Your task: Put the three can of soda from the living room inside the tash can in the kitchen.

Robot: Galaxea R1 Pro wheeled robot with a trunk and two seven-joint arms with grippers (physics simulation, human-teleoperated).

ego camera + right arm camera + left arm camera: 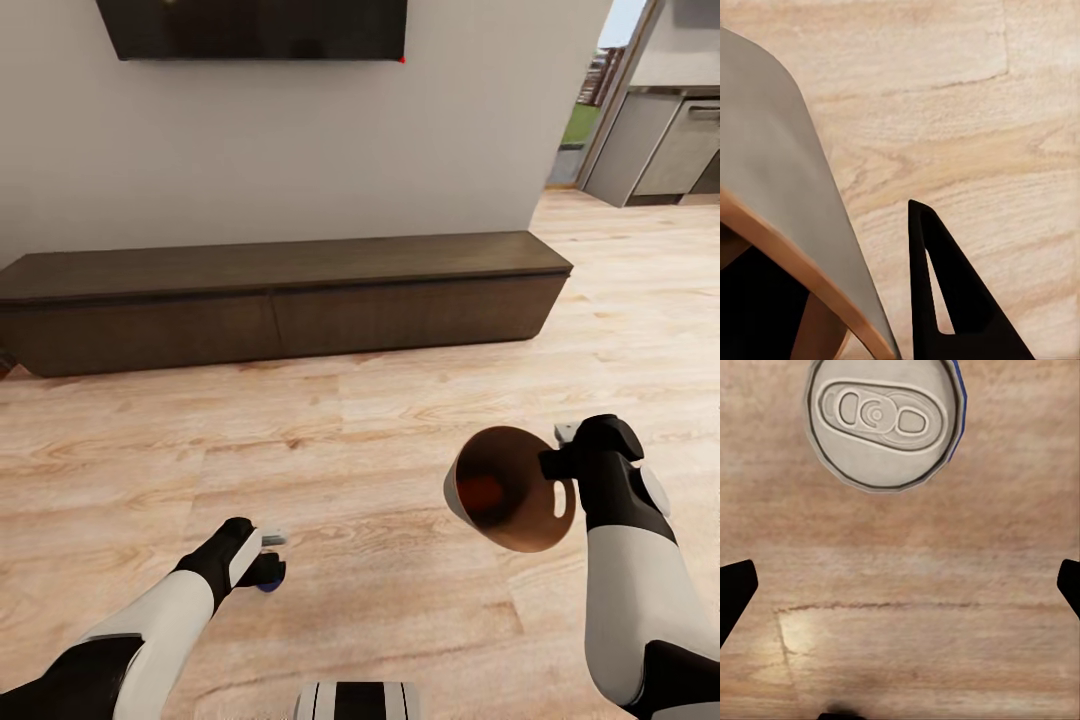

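Pale wood floor [400,420] fills most of the room, with a long dark bench [280,300] against the grey wall and a black TV [255,25] mounted directly above that bench; past the bench's right end a doorway opens onto grey cabinets [665,150], which I take to be the kitchen. Well in front of the bench, toward its left half, the left claw [268,560] hangs low over the floor with a dark blue can of soda [270,582] just under it. The left wrist view shows that can [885,424] from above, silvery top and pull tab up, standing on the floor ahead of the claw, while the two dark fingertips [735,589] sit far apart at the frame's edges, so this claw is spread wide and holds nothing. The spread looks like a set-up to straddle the can, though the can is not yet between the fingers. Further right, in front of the bench's right end, the right claw [560,462] is clamped on the rim of the tash can [505,490] by its handle hole, carrying it tilted in the air so the orange-brown inside faces the camera. An orange shape [483,490] lies inside, probably a can already dropped in. Holding the bin beside the pick-up spot would spare trips to the kitchen.
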